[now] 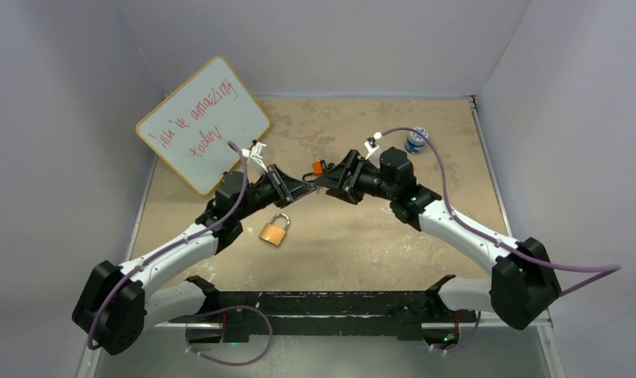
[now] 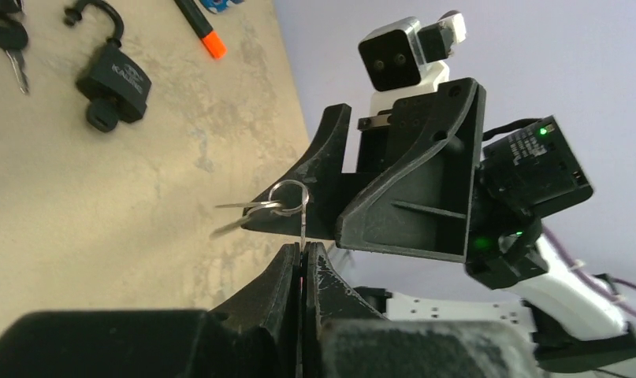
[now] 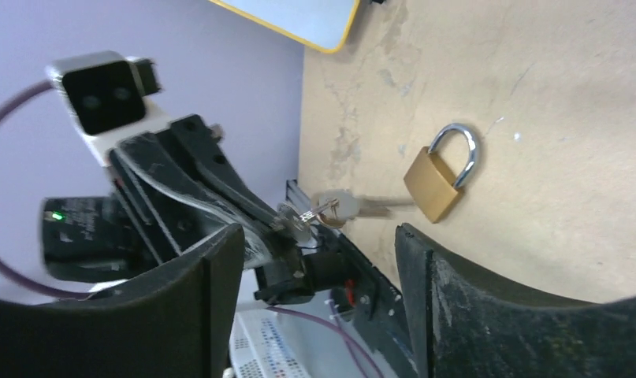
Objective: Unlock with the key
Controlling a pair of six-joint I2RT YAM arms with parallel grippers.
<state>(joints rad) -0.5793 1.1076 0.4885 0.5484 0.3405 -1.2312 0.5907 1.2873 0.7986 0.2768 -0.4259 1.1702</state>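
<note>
Left gripper (image 2: 303, 266) clenched on the key bunch (image 3: 346, 206), a thin metal edge nipped between its fingertips, with the ring and two blades hanging out past the tips. Right gripper (image 3: 316, 240) is just opposite, nearly tip to tip, jaws spread wide and empty.

The brass padlock (image 1: 274, 230) lies flat on the table (image 1: 362, 236), below the left gripper and toward the near edge. Left arm is clearly nearer. In the right wrist view one key blade runs lengthwise roughly toward the padlock body, well apart from it. The padlock's long axis is tilted, shackle end pointing away from the arm bases. Shackle looks seated shut. Gold body, silver shackle; keyhole face not visible.

A black padlock (image 2: 113, 79) sits farther out with its shackle apparently open, so the brass one is the likely target.
</note>
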